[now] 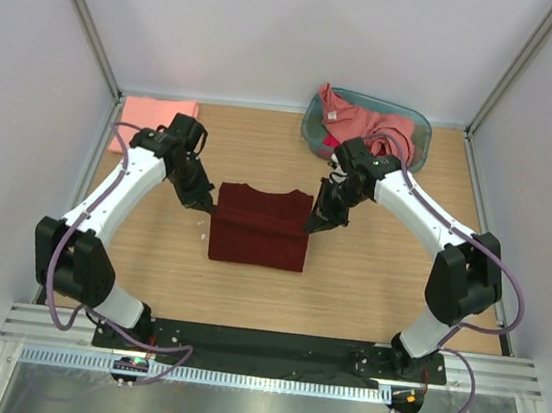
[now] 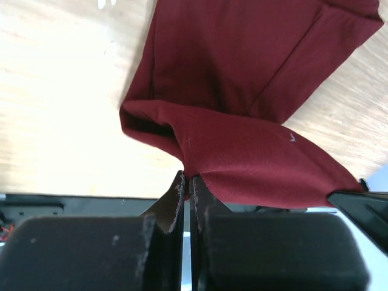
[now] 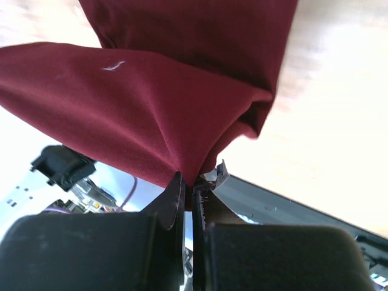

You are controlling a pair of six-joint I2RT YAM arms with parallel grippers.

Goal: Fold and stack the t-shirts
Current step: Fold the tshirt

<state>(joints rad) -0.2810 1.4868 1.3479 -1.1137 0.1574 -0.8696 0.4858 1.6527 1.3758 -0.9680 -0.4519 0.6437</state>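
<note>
A dark maroon t-shirt (image 1: 259, 227) lies in the middle of the wooden table, with a fold of it raised across its width. My left gripper (image 1: 206, 205) is shut on the maroon t-shirt (image 2: 242, 151) at its left edge, the cloth pinched between the fingertips (image 2: 180, 185). At the right edge my right gripper (image 1: 311, 223) is shut on the same maroon t-shirt (image 3: 157, 103). A folded salmon-pink t-shirt (image 1: 152, 119) lies at the far left corner. Crumpled pink t-shirts (image 1: 365, 125) fill the teal basket (image 1: 419, 125).
The teal plastic basket stands at the far right of the table, just behind my right arm. White walls and metal frame posts close in the table on three sides. A small white speck (image 1: 198, 238) lies on the wood left of the maroon shirt.
</note>
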